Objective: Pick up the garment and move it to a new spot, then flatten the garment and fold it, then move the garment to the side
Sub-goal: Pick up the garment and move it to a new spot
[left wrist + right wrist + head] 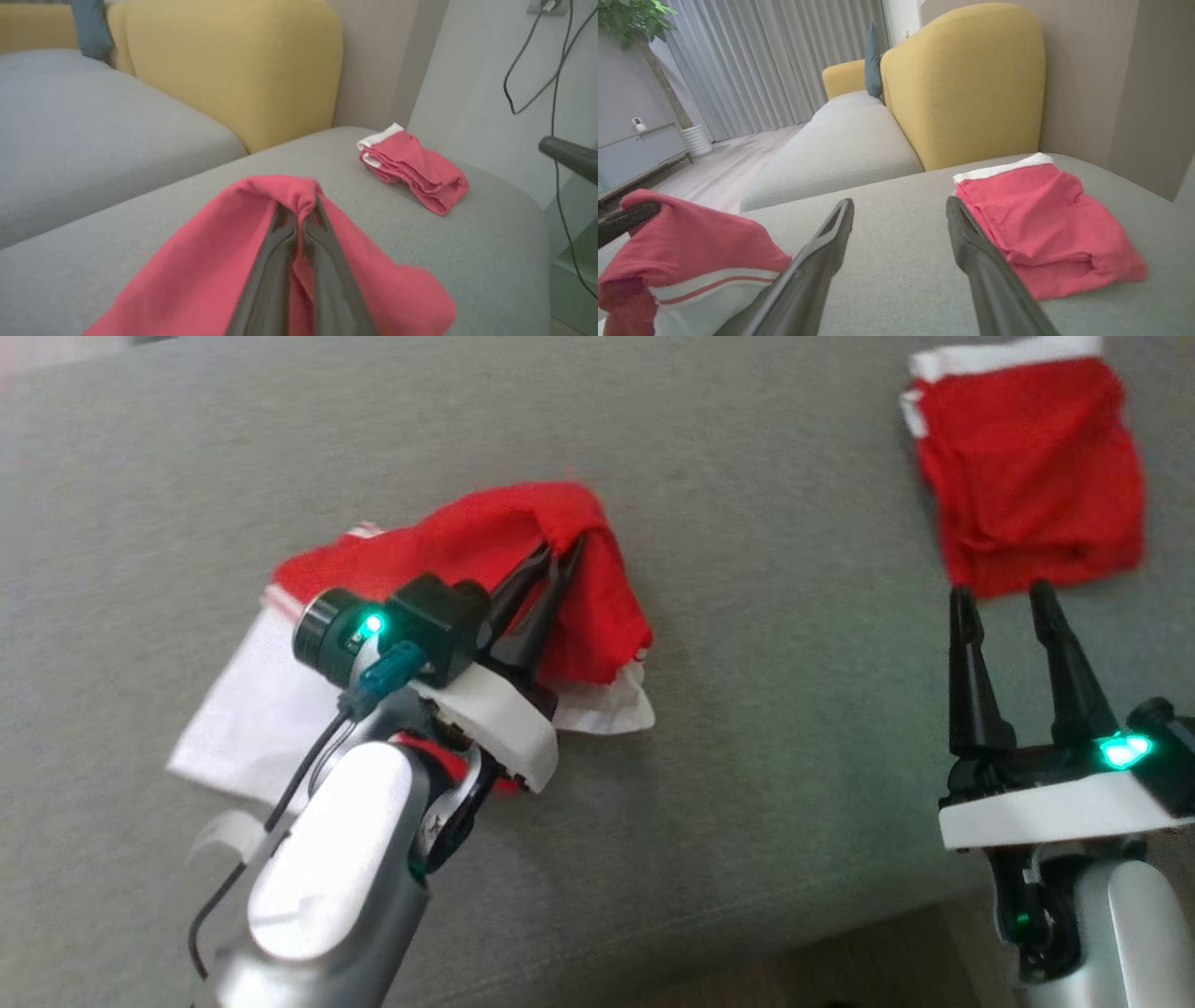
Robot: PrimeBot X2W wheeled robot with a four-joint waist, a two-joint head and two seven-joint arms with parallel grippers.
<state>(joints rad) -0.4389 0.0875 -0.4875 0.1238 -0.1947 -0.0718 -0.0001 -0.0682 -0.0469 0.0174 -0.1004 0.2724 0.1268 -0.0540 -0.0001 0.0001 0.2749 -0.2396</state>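
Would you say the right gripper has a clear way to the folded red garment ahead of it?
Probably yes: the right gripper is open and empty, right at the near edge of the folded red garment, with nothing lying between them.

No legible text, label, brand, number or sign found on the garment (485,532), the folded red cloth (1027,476) or the grey cushion (747,756).
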